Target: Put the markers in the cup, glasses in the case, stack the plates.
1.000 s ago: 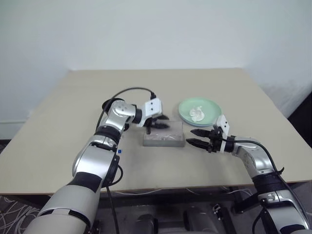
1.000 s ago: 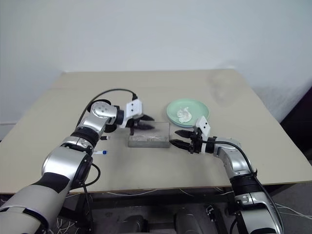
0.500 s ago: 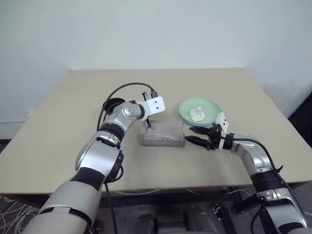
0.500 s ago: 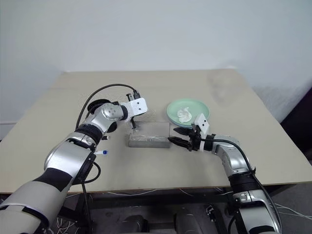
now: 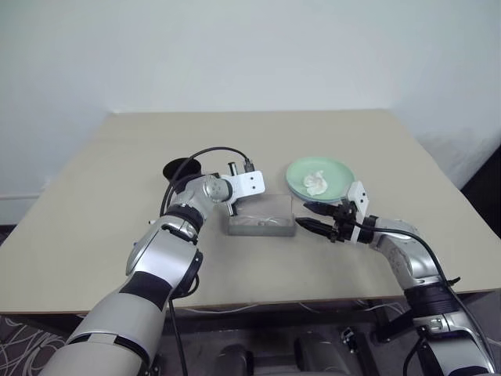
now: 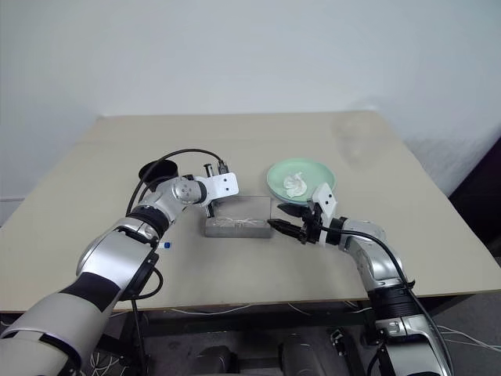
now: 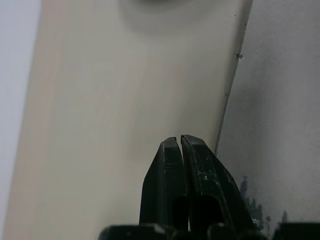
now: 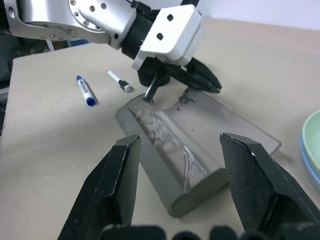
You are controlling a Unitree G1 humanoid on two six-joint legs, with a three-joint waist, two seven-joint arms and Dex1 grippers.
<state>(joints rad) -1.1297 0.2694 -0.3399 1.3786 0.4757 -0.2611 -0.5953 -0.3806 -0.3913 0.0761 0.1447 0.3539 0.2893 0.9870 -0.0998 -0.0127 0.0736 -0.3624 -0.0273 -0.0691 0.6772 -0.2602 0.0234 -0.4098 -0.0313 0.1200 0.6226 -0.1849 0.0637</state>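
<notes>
The grey case (image 5: 262,225) lies open mid-table, and the clear glasses (image 8: 170,145) rest inside it. My left gripper (image 8: 202,81) is shut and empty, its tips at the far left corner of the raised lid (image 8: 227,122). On the case's right side my right gripper (image 5: 313,217) stands open, with nothing between its fingers. The black cup (image 5: 182,168) stands behind my left arm. A blue-capped marker (image 8: 85,90) and a black-capped marker (image 8: 119,81) lie on the table left of the case. The mint green plate (image 5: 338,170) sits on a light blue one.
A crumpled white tissue (image 5: 315,182) lies on the top plate. A black cable (image 5: 205,152) loops over my left forearm. The beige table (image 5: 344,133) has free room at the back and along both sides.
My left gripper closed and dropped to the case's far left corner, its wrist turning. The right gripper stayed open in place.
</notes>
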